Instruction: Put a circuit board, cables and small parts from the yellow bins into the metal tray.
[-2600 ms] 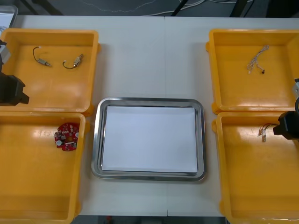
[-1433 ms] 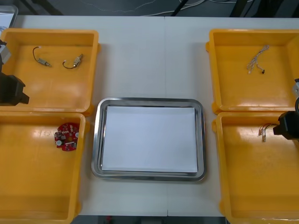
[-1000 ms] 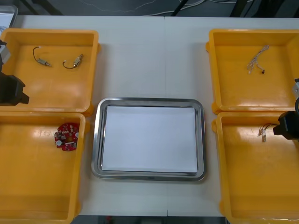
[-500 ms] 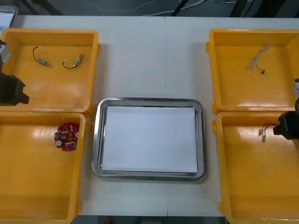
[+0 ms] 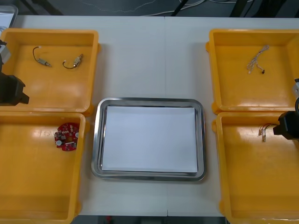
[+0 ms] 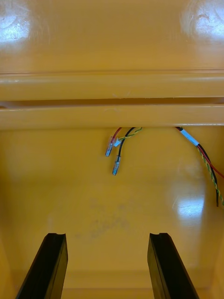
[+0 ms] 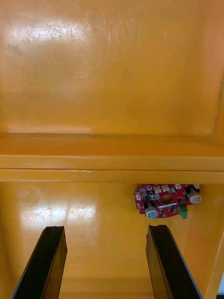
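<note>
The round red circuit board (image 7: pixel 165 201) lies just ahead of the left gripper (image 7: pixel 105 230), nearer one finger, in a yellow bin (image 7: pixel 112 159); those fingers stand wide apart, holding nothing, poised I'd guess for a pick; the right gripper (image 6: pixel 107 236), equally open and empty, faces the red and yellow cable (image 6: pixel 119 140) in a second yellow bin (image 6: pixel 112 201); the metal tray (image 5: pixel 148 101) between both grippers, white inside, holds nothing yet

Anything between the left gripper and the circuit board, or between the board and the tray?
Nothing visible blocks the open left gripper from the circuit board. Only the yellow bin's wall separates board and metal tray.
</note>
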Controlling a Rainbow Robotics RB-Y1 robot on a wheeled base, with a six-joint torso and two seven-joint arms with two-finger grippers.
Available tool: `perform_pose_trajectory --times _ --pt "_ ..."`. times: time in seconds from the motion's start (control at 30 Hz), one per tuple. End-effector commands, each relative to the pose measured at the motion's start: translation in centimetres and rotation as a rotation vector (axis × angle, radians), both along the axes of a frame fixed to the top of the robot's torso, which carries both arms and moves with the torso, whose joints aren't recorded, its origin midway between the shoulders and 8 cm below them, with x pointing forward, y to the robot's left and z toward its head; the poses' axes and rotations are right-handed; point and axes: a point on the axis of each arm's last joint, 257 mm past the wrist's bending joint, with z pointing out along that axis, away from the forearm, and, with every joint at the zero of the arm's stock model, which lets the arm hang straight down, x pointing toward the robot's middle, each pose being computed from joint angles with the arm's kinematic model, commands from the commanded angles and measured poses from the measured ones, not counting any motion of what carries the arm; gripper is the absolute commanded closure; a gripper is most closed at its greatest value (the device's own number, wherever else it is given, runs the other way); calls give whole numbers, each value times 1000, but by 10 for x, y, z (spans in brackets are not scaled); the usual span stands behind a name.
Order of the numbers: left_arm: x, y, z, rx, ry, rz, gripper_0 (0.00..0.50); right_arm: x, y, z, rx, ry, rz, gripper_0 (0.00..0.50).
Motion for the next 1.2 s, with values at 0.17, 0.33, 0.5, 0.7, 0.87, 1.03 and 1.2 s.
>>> perform_pose_trajectory --times 0.17,0.33,0.5,0.7,0.87,1.03,1.2 --pt "0 19 14 65 -28 -26 0 -2 0 6 6 -23 -8 0" --pt "0 19 14 65 -28 -26 0 -2 0 6 6 -23 -8 0" --pt "0 19 14 65 -28 -26 0 -2 0 6 6 -23 -8 0" --pt "0 19 14 65 -28 -26 0 -2 0 6 6 -23 -8 0" --pt "-14 8 -29 13 46 -25 0 -2 0 6 6 -23 -8 0" --pt "-13 10 -23 21 35 -27 0 -3 1 3 12 -14 -12 0" --pt "-14 8 -22 13 37 -33 0 6 0 9 17 -28 -23 0"
